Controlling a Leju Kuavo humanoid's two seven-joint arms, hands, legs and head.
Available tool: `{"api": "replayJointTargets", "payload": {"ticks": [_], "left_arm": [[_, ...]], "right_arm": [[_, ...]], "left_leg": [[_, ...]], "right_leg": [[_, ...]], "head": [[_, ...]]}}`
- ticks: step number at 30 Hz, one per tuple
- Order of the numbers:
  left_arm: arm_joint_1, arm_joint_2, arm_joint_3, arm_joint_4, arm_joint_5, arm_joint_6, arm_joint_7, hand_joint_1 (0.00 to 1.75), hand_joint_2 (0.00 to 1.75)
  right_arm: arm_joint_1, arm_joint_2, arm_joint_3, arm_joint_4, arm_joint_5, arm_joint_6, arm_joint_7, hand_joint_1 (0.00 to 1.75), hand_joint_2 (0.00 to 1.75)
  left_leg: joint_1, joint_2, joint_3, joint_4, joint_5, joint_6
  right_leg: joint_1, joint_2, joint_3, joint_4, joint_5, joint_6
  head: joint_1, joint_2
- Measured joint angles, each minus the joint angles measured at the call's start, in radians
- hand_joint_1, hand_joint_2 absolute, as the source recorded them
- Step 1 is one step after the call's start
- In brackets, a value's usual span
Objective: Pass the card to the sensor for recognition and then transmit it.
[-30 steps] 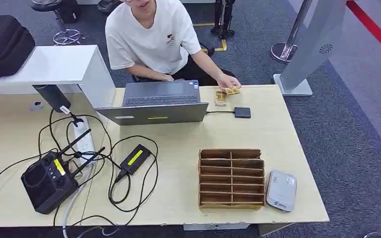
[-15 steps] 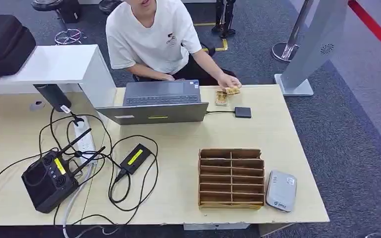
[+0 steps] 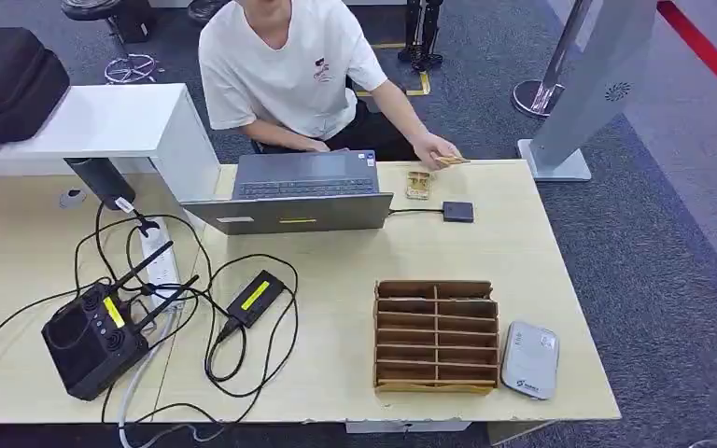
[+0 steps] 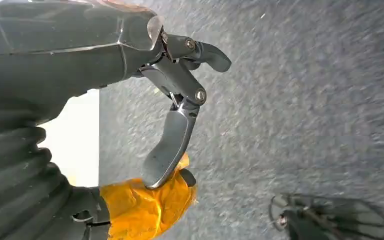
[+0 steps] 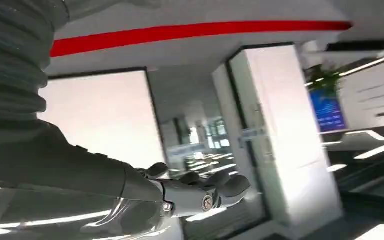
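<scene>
Card (image 3: 452,161) was pinched in the person's hand (image 3: 432,149), lifted just above the far edge of the desk (image 3: 523,271), at the far right corner. Just beside it, a small stack of cards (image 3: 417,184) lay flat on the desk, right of the open laptop (image 3: 299,194). A small dark sensor pad (image 3: 457,211) sat near the stack, joined to the laptop by a thin cable. The person in a white T-shirt (image 3: 285,65) sat behind the laptop, other hand at its keyboard. Nearer the robot, a brown slotted cardboard organizer (image 3: 436,335) stood on the desk, with a grey flat device (image 3: 529,359) just beside it on the right. On the left half lay a black controller with antennas (image 3: 93,336), a white power strip (image 3: 157,266), a black adapter with a yellow label (image 3: 255,298) and loose black cables. Left robot hand (image 4: 180,100) hung over grey carpet, index finger bent down to the thumb and holding nothing, thumb extended. Right robot hand (image 5: 200,192) was raised toward a bright interior with glass partitions, fingers spread loosely, nothing in them.
</scene>
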Motion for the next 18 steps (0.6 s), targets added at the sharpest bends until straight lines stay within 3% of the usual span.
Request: {"api": "replayJointTargets", "payload": {"ticks": [7,13,18], "left_arm": [[-0.001,-0.003,-0.035,0.0,-0.021,0.005,-0.052,0.0,1.75],[0.002,-0.004,-0.036,0.0,0.006,-0.105,-0.055,0.0,1.75],[0.002,-0.004,-0.036,0.001,0.027,-0.185,-0.069,0.0,1.75]], "right_arm": [[0.019,0.129,0.165,-0.052,0.018,-0.018,-0.01,0.0,1.75],[0.013,0.257,0.283,-0.049,0.005,-0.037,-0.017,0.0,1.75],[0.006,0.324,0.336,-0.034,0.0,-0.049,-0.025,0.0,1.75]], "left_leg": [[0.001,0.003,-0.001,0.0,0.0,-0.001],[0.002,0.0,-0.002,0.0,0.002,-0.003],[0.002,-0.001,-0.003,0.0,0.002,-0.003]], "right_leg": [[0.001,0.003,-0.002,0.0,0.001,-0.001],[0.002,0.001,-0.003,0.001,0.001,-0.002],[0.002,-0.001,-0.003,0.001,0.001,-0.002]], "head": [[0.0,0.0],[0.0,0.0],[0.0,0.0]]}}
